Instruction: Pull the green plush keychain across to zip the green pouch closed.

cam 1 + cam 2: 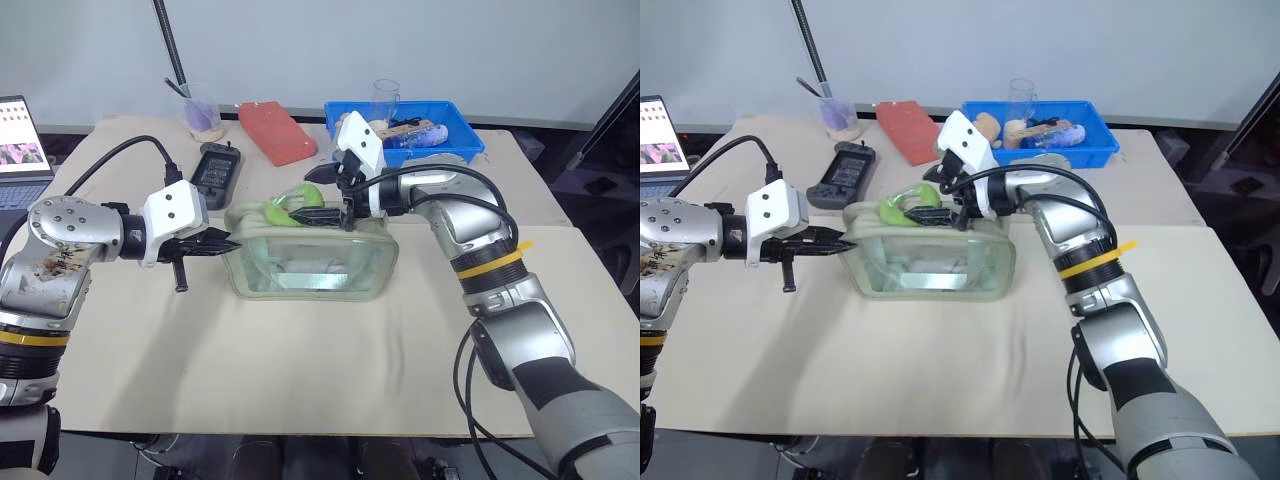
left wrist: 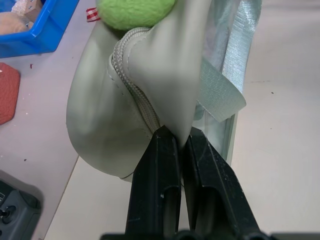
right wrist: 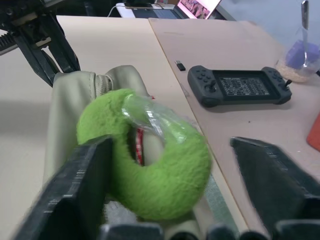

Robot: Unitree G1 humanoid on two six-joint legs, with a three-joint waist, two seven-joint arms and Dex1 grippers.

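Sage pouch upright mid-table, clear sides; lime plush keychain atop, left end.

plush keychain on pouch, tray behind

Left arm reaches in from the left, near level, left gripper clamped on the end of the green pouch (fingers pinching fabric), right arm bent across from the right, right gripper spread wide around the green plush keychain.
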